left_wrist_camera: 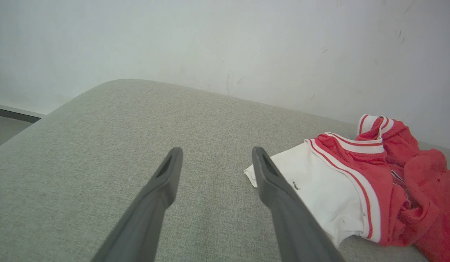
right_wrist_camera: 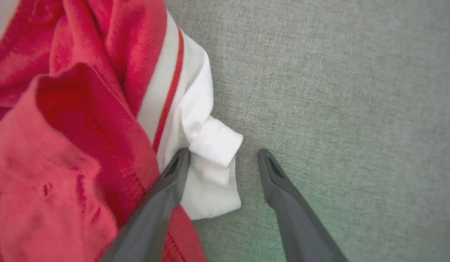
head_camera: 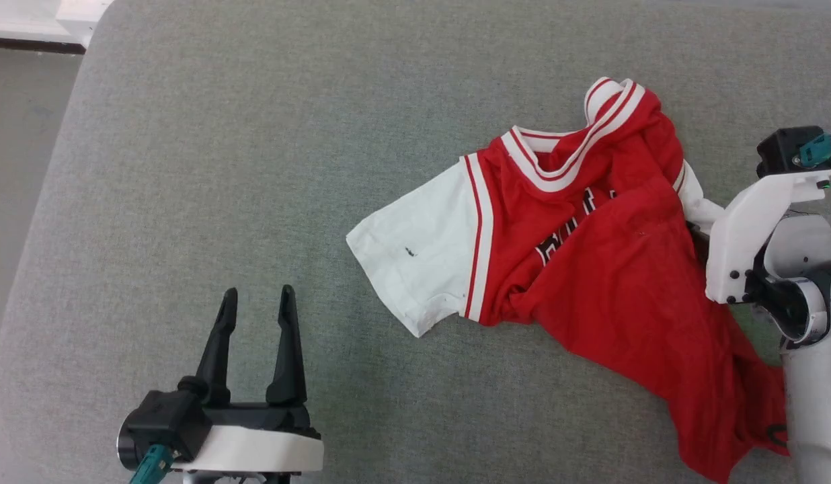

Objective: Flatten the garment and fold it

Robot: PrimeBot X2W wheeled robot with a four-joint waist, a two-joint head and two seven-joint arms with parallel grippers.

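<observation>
**Red garment** [head_camera: 610,282] with white sleeves is lying crumpled right of centre in the head view, on the grey fabric surface [head_camera: 254,168]. One sleeve is spreading flat toward frame centre, the striped collar is bunching at the upper right, and black lettering is showing partly among the folds.

**Right arm's fingers** [right_wrist_camera: 283,196] are standing spread in the right wrist view, pinching nothing. The left one is resting against the garment's other sleeve, whose rolled cuff is lying between them.

**Left arm's fingers** [head_camera: 288,336] are standing spread and empty at the lower left of the head view, well apart from the garment.

**Pale wall** [left_wrist_camera: 225,43] is rising behind the surface in the left wrist view.
</observation>
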